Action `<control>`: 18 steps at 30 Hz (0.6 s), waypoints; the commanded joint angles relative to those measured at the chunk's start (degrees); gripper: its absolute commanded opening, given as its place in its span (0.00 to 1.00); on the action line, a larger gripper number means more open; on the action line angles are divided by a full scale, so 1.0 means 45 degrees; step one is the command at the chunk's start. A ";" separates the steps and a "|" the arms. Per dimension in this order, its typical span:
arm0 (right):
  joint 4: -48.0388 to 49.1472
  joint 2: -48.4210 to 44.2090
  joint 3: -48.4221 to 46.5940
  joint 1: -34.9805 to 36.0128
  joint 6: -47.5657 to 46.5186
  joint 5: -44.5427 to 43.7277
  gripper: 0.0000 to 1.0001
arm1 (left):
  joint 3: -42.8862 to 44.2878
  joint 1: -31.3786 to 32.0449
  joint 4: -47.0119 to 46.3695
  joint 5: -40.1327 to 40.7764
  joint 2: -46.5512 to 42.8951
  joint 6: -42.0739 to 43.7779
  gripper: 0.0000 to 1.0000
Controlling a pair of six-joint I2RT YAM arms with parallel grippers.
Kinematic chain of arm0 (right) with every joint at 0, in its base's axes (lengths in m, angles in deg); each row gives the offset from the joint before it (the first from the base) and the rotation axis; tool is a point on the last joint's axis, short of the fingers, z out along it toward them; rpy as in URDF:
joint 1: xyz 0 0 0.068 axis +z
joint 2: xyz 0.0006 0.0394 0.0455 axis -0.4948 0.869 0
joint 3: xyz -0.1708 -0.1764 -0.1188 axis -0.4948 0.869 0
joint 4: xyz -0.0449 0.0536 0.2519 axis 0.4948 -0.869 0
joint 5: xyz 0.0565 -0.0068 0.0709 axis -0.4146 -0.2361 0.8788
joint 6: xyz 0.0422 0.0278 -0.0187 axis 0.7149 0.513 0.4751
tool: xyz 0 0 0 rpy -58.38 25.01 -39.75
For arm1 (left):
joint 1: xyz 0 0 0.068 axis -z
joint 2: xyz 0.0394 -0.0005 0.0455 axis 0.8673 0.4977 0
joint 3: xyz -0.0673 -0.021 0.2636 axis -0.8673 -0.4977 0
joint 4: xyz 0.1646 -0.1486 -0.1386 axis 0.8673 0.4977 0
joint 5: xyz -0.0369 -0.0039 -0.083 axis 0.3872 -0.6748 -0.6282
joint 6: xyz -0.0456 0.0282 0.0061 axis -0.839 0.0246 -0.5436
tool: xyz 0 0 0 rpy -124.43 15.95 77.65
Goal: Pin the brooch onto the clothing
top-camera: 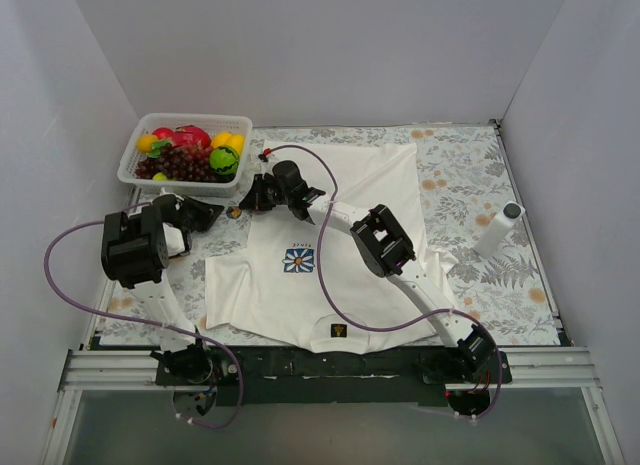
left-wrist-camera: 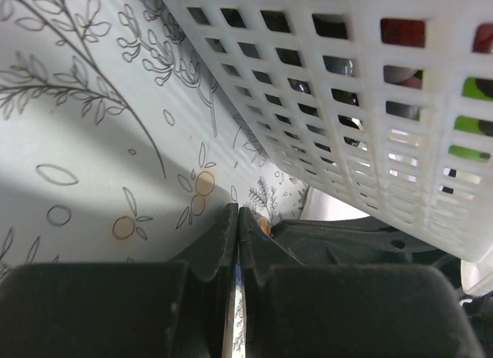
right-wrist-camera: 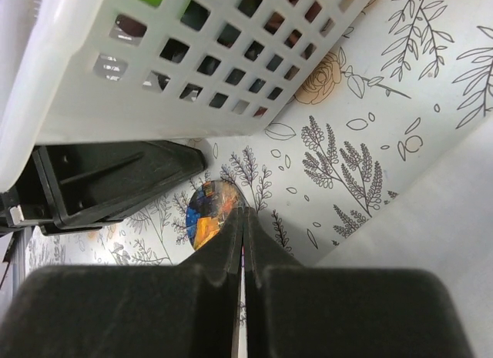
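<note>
Fingers of left gripper (left-wrist-camera: 236,213): pressed together, nothing held, low over the worktop (top-camera: 470,175) beside the basket (top-camera: 131,155).
Fingers of right gripper (right-wrist-camera: 245,212): pressed together, empty, tips just beside the brooch (right-wrist-camera: 206,213).
Brooch: round, glossy, orange and blue; on the worktop between both grippers, near the basket.
T-shirt (top-camera: 260,285): white, short-sleeved, spread mid-worktop, neck at the near edge; flower emblem (top-camera: 298,260), black label (top-camera: 340,332).
Basket: white lattice, far-left corner; holds grapes (top-camera: 180,165) and red, yellow, green fruit.

The brooch (top-camera: 233,213) lies before the basket (top-camera: 195,116), left of the clothing (top-camera: 370,175).
</note>
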 commanded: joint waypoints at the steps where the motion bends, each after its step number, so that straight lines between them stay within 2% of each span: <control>1: -0.0385 0.0077 -0.0062 0.0134 -0.0089 0.0269 0.01 | 0.0090 0.0016 0.0593 -0.0859 0.0440 0.0422 0.00; 14: -0.0893 -0.0977 0.1246 0.0388 -0.0732 0.1128 0.01 | -0.1023 0.0524 0.1041 -0.1271 -0.0399 0.0344 0.00; 18: -0.1011 -0.1814 0.2573 0.0408 -0.0869 0.1519 0.01 | -0.1608 0.0544 0.1294 -0.1135 -0.1159 0.0383 0.00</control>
